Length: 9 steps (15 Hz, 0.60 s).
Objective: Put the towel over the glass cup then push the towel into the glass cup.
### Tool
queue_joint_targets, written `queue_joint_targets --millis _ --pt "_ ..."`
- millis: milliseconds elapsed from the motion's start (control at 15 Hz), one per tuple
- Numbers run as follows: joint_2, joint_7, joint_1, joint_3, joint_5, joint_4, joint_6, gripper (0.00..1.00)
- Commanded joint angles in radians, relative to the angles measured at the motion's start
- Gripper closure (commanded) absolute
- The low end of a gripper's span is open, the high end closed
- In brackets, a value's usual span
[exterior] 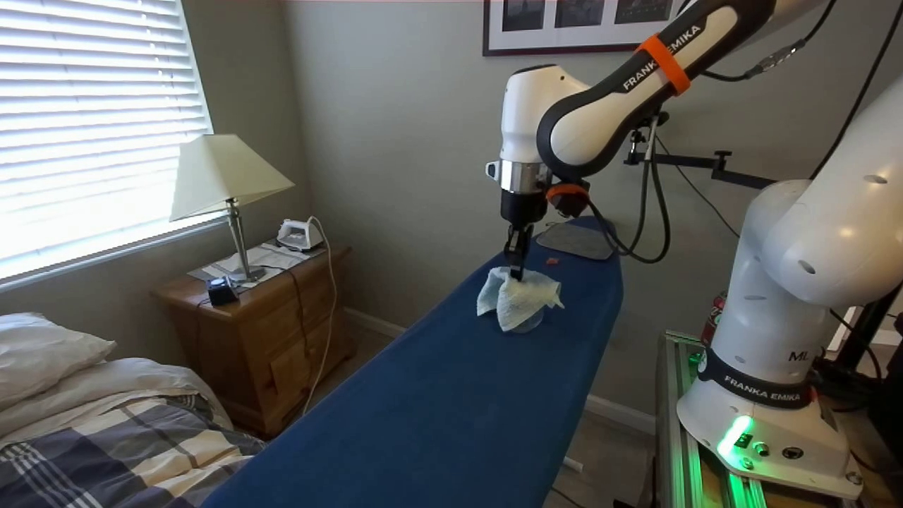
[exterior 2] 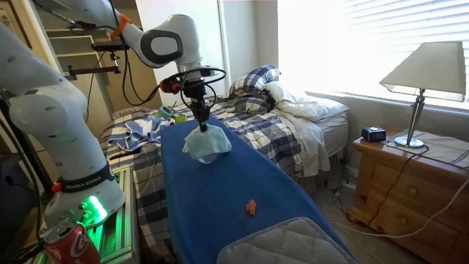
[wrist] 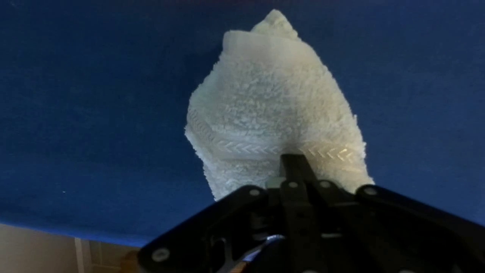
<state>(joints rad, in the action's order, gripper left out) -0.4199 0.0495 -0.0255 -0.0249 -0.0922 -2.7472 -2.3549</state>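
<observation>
Terry towel (exterior 2: 212, 141) draped over glass cup (exterior 2: 207, 159). Above the cup: gripper (exterior 2: 203, 128), jaws together, tips against towel; pinch on it undetermined.

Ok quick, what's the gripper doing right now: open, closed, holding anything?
Gripper: closed, touching the towel draped over the glass cup; whether it pinches any towel can't be told.

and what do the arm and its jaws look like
The arm is white and rounded, with black trim, FRANKA EMIKA markings, an orange strap and black cables; a green light glows on its base. The jaws are slim and black.
</observation>
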Motion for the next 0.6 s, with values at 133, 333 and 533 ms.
queue_joint_targets --millis 133,333,533 --pt "0.116 0.043 -0.009 -0.019 -0.011 0.001 -0.121 1.0" --pt "0.181 0.072 -0.011 -0.029 -0.01 0.0 -0.161 1.0" --pt "0.223 0.101 -0.01 -0.041 0.002 0.005 -0.196 1.0"
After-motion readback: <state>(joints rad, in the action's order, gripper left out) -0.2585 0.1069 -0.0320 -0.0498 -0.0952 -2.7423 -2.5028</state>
